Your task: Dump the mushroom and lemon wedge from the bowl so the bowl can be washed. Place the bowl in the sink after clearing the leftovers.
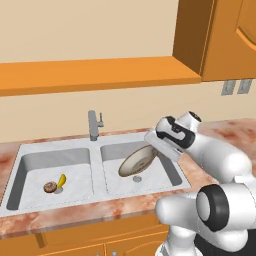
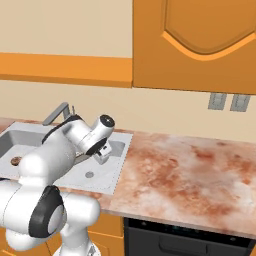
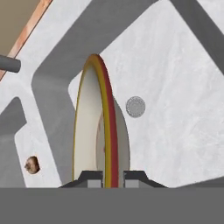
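Pinched tight on the rim of the bowl (image 1: 136,161), my gripper (image 3: 113,181) holds it tipped on edge over the right basin of the sink (image 1: 102,195). It looks empty now — the mushroom (image 1: 50,187) and lemon wedge (image 1: 61,181) sit in the left basin. I think I should go down slowly (no dropping) and let go low. Basin walls are close; the faucet (image 1: 93,125) stands well off.
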Tool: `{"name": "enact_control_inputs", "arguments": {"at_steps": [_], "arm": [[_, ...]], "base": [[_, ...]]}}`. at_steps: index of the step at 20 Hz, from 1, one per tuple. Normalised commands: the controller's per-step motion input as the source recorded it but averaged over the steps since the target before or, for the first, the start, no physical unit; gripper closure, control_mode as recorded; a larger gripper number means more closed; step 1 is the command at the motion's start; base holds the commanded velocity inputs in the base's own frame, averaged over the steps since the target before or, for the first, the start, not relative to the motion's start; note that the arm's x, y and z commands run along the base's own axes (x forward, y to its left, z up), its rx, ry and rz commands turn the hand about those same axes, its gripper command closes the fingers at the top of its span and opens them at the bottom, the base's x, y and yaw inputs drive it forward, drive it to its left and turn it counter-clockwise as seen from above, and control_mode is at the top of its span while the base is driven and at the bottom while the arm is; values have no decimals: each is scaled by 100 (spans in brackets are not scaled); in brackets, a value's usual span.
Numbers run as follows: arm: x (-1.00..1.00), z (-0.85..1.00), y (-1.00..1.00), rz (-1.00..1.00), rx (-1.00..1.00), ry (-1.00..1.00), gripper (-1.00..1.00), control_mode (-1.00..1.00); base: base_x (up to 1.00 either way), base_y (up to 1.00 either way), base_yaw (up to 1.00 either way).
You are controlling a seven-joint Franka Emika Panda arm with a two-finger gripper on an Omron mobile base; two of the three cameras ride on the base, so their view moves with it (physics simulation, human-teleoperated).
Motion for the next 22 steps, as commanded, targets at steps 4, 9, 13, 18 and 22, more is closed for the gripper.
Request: {"name": "enact_control_inputs", "arguments": {"at_steps": [4, 9, 13, 18, 22], "arm": [[23, -36, 3, 0, 0, -9, 100, -100], [31, -28, 8, 0, -4, -1, 100, -100], [42, -24, 15, 0, -1, 0, 100, -100], [30, -22, 24, 0, 0, 0, 100, -100], [10, -46, 14, 0, 0, 1, 100, -100]], "base": [[0, 0, 0], [0, 0, 0], [0, 0, 0], [0, 0, 0], [0, 0, 0]]}}
